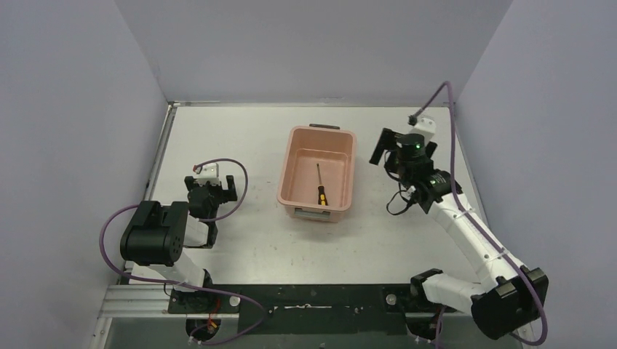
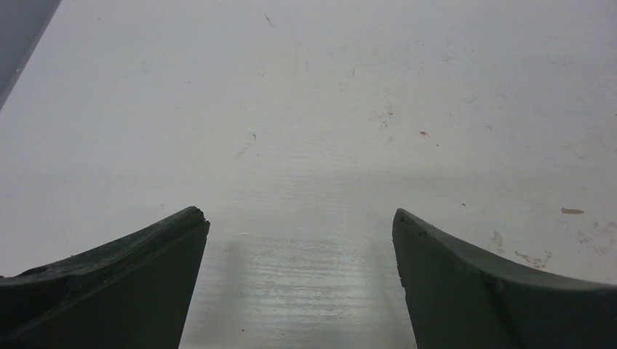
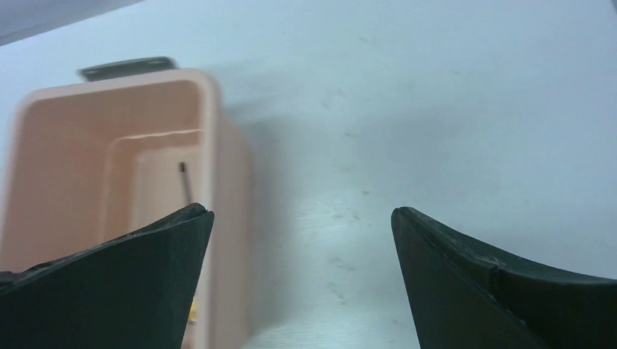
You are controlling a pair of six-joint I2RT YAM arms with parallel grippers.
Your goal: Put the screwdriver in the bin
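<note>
The salmon-pink bin [image 1: 352, 169] stands in the middle of the table. The screwdriver [image 1: 321, 187] lies inside it on the floor, its handle towards the near end. In the right wrist view the bin [image 3: 215, 123] is at the left, with the screwdriver's thin shaft [image 3: 185, 182] inside it. My right gripper [image 1: 404, 149] is open and empty, just right of the bin, its jaws wide apart [image 3: 302, 214] above bare table. My left gripper [image 1: 212, 190] is open and empty, left of the bin and well apart from it, over bare table [image 2: 300, 214].
Grey walls close in the table on the left, back and right. The bin has a dark grey handle [image 3: 125, 68] at its far end. Purple cables [image 1: 449, 102] run along both arms.
</note>
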